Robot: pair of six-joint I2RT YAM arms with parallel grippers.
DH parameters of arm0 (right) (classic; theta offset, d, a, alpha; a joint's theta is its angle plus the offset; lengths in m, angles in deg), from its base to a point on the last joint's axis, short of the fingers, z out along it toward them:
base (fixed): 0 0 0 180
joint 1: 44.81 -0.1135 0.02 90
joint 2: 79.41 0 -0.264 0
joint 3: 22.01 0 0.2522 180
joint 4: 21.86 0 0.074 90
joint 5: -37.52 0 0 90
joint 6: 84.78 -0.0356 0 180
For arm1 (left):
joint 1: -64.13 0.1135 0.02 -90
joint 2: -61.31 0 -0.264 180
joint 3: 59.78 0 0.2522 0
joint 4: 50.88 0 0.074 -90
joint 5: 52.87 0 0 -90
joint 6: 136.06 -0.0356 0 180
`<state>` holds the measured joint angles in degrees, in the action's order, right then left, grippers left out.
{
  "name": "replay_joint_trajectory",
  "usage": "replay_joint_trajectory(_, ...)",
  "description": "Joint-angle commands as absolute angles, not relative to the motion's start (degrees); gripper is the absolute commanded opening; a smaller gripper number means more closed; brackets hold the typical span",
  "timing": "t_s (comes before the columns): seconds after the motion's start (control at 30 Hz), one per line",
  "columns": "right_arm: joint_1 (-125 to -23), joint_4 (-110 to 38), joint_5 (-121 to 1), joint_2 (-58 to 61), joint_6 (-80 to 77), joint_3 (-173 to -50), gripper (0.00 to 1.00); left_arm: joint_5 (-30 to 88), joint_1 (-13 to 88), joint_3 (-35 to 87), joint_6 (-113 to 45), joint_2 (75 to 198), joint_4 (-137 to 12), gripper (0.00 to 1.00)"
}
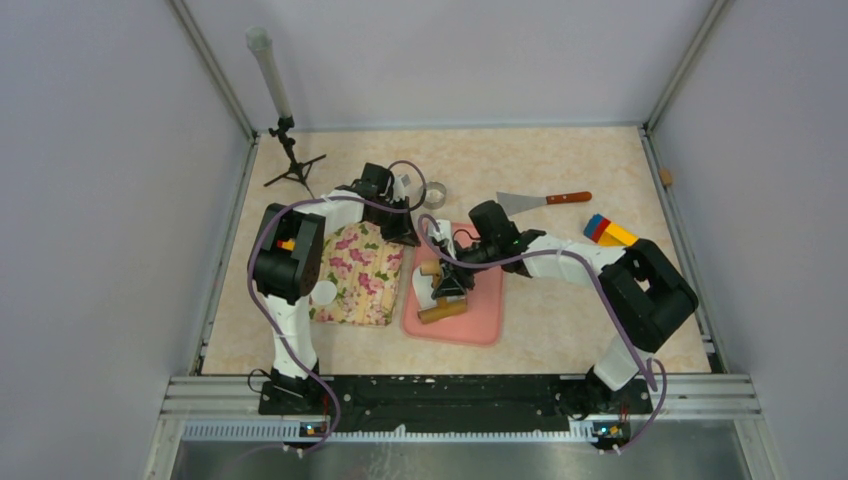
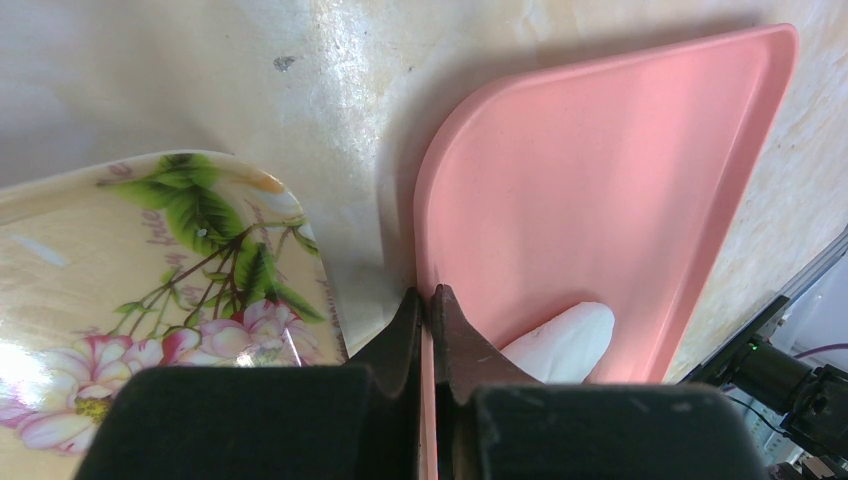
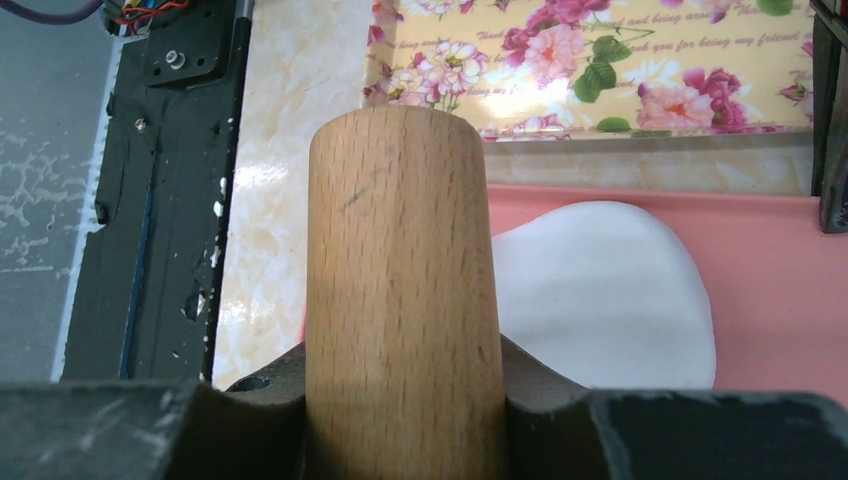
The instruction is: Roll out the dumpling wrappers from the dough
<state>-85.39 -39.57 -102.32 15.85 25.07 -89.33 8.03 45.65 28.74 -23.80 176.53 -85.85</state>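
Starting at the upper left of the overhead view, we see a black stand (image 1: 288, 150) near the far corner of the table (image 1: 560, 160). Below it, in the left half, lies a floral tray (image 1: 362, 275). A small round white wrapper (image 1: 323, 293) sits at the tray's left edge, beside the left arm. Just right of the tray's upper corner, the left tool (image 1: 408, 236) is pressed together on the rim of the pink board (image 1: 478, 310). In its wrist view the two fingers (image 2: 460, 345) pinch the board's edge with no gap between them. A metal ring (image 1: 435, 193) sits on the table above that tool. The dough (image 1: 424, 291), a flattened white piece, lies on the left part of the board, on the side nearest the tray. The right tool (image 1: 448, 284) is clamped around a wooden rolling pin (image 1: 443, 311), which shows at the board's lower left, right by the dough. We cannot tell whether the pin presses on the dough. Further right, on the bare table, rest a spatula (image 1: 545, 202) with a red handle and some coloured blocks (image 1: 608, 230).
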Motion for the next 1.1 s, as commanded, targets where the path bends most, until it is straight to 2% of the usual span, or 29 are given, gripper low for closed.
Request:
replay_joint_trajectory(0.0,-85.59,-49.48,-101.54,17.35,26.06,-85.38,0.0,10.1,46.11,28.46,-24.71,174.42,-87.58,0.0)
replay_joint_trajectory(0.6,-85.61,-49.62,-102.85,16.35,26.74,-85.05,0.0,10.06,46.11,28.66,-24.79,174.29,-87.68,0.0)
replay_joint_trajectory(0.87,-85.09,-54.08,-105.64,11.84,26.56,-89.98,0.0,10.85,46.11,28.78,-25.13,174.65,-87.92,0.0)
replay_joint_trajectory(1.07,-81.23,-43.12,-104.21,5.42,14.09,-95.49,0.0,11.68,46.11,29.5,-25.34,175.03,-88.28,0.0)
